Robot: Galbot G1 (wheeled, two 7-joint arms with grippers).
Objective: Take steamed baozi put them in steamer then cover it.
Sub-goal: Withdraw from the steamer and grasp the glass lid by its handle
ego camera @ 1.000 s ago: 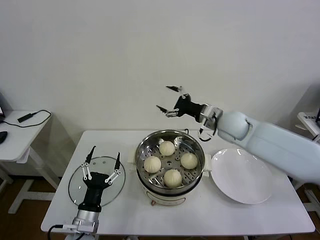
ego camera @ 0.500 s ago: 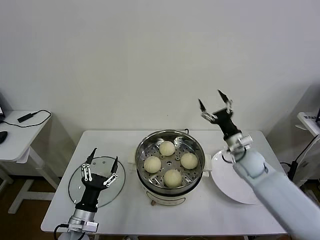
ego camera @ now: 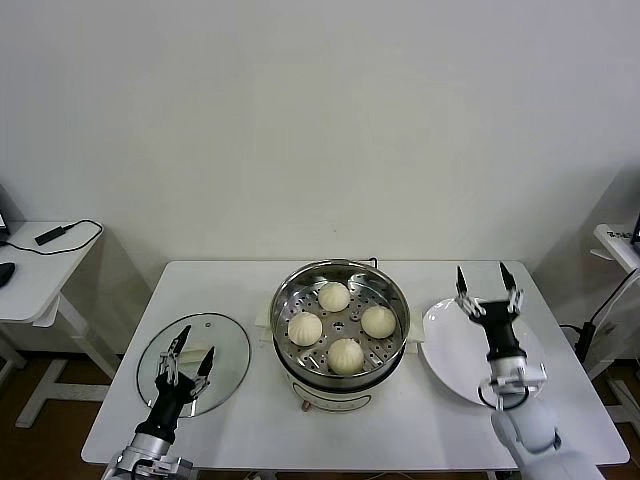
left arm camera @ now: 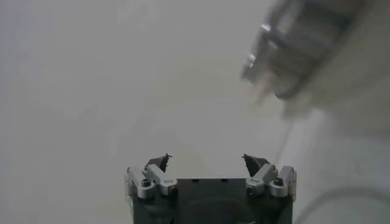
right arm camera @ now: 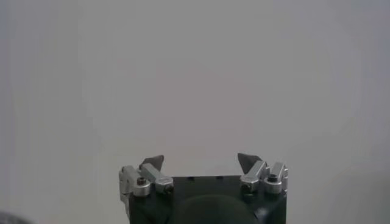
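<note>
Several cream-white baozi [ego camera: 333, 296] sit on the perforated tray inside the shiny steel steamer [ego camera: 277, 318] at the table's middle. The steamer is uncovered. The clear glass cover [ego camera: 225, 345] lies flat on the table to the steamer's left. My left gripper [ego camera: 190, 348] is open and empty, fingers pointing up, over the cover's near part. My right gripper [ego camera: 489, 285] is open and empty, fingers pointing up, above the white plate, right of the steamer. The left wrist view shows my left gripper [left arm camera: 207, 161] open against the wall. The right wrist view shows my right gripper [right arm camera: 201, 159] the same way.
An empty flat white plate [ego camera: 455, 365] lies right of the steamer. A side desk [ego camera: 40, 265] with a cable stands at the far left. A blurred grey object [left arm camera: 304, 42] shows in the left wrist view.
My right arm has swung from behind the steamer to the right and down, over the plate. My left gripper has drawn back lower toward the table's front edge.
</note>
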